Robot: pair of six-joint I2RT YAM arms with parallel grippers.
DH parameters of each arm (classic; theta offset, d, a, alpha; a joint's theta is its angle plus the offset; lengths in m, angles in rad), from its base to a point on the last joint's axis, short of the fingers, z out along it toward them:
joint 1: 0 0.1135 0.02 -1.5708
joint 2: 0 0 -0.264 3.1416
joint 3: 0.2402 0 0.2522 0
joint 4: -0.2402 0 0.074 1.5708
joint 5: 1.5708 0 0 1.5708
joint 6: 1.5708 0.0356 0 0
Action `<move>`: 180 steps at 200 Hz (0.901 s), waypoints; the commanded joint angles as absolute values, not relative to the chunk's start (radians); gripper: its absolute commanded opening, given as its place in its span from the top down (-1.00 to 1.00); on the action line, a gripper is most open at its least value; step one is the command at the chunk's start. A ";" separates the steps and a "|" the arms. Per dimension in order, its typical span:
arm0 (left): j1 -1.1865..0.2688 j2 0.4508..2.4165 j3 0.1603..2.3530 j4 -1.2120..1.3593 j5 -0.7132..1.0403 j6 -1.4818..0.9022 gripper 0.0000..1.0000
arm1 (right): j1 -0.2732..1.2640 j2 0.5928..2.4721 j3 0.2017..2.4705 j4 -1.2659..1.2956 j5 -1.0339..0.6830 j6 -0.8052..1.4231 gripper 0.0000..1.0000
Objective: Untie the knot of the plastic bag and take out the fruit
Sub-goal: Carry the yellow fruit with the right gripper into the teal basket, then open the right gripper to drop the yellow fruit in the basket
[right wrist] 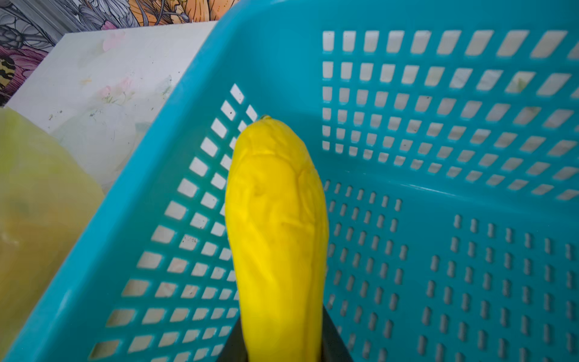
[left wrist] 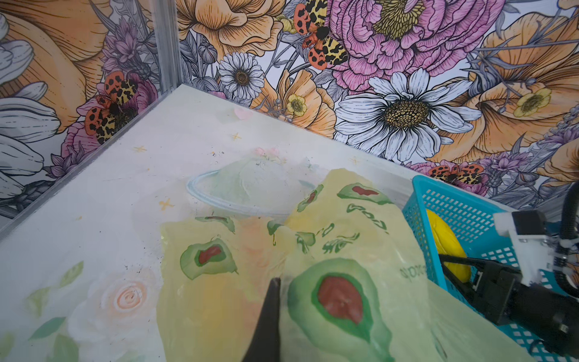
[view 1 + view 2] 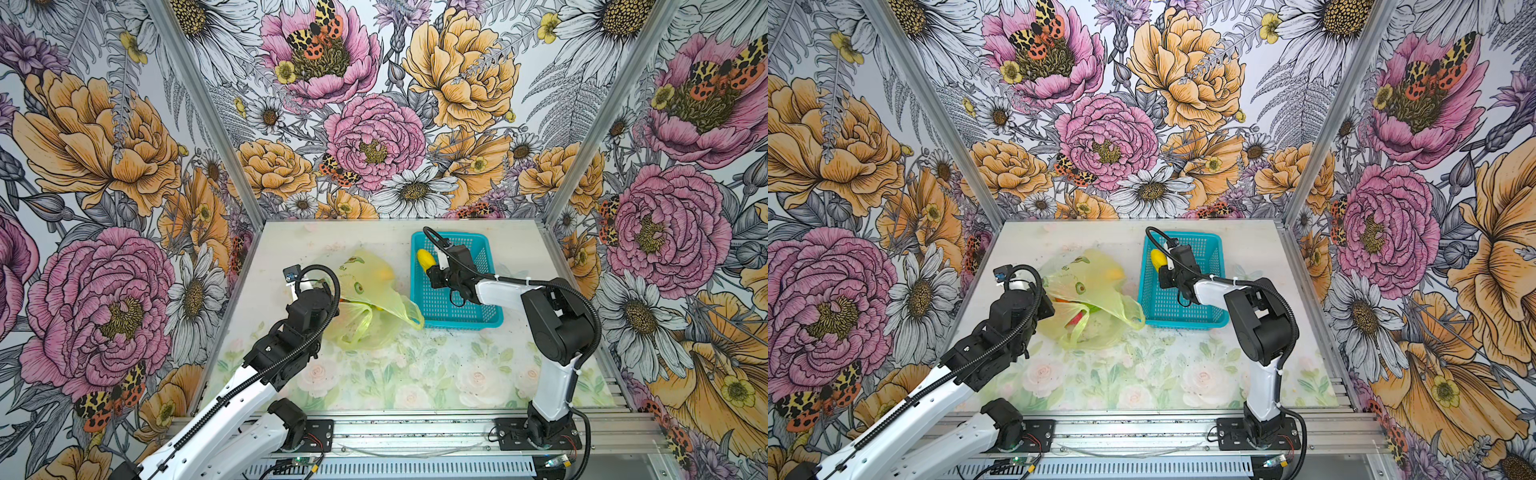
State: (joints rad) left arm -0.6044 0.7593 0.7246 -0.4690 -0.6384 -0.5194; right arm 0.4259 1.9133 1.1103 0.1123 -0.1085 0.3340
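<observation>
The yellow-green plastic bag (image 3: 365, 286) (image 3: 1100, 282) lies crumpled left of the table's middle, its mouth gaping toward the front. A loose handle loop (image 3: 360, 322) hangs there; the knot does not show. Orange, green and pink-red fruit (image 3: 1084, 311) peek from the mouth. My left gripper (image 3: 332, 297) (image 2: 280, 282) is shut on the bag's film at its left edge; one dark finger (image 2: 272, 313) shows and the film covers the other. My right gripper (image 3: 432, 266) (image 1: 282, 344) hangs over the teal basket, its fingers opening around a yellow banana (image 1: 275, 219) (image 3: 426, 258).
The teal perforated basket (image 3: 457, 320) (image 3: 1183, 322) (image 1: 282, 47) stands right of the bag, almost touching it, with the right arm reaching over its right rim. Flowered walls close the table's back and sides. Both arm bases sit on the front rail.
</observation>
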 commanded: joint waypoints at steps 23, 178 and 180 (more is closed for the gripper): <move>-0.595 0.684 0.690 -0.477 -0.647 -0.472 1.00 | 0.436 1.909 1.090 0.187 -0.152 0.361 -0.16; -0.595 0.758 0.732 -0.498 -0.614 -0.434 1.00 | 0.427 1.214 0.625 0.292 0.293 0.590 -0.93; -0.593 0.760 0.731 -0.498 -0.613 -0.433 1.00 | 0.427 1.202 0.614 0.299 0.300 0.601 -0.93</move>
State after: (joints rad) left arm -0.5995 0.7483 0.7033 -0.4938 -0.6285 -0.4610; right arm 0.4313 1.3113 0.6933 0.3000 0.0792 0.4526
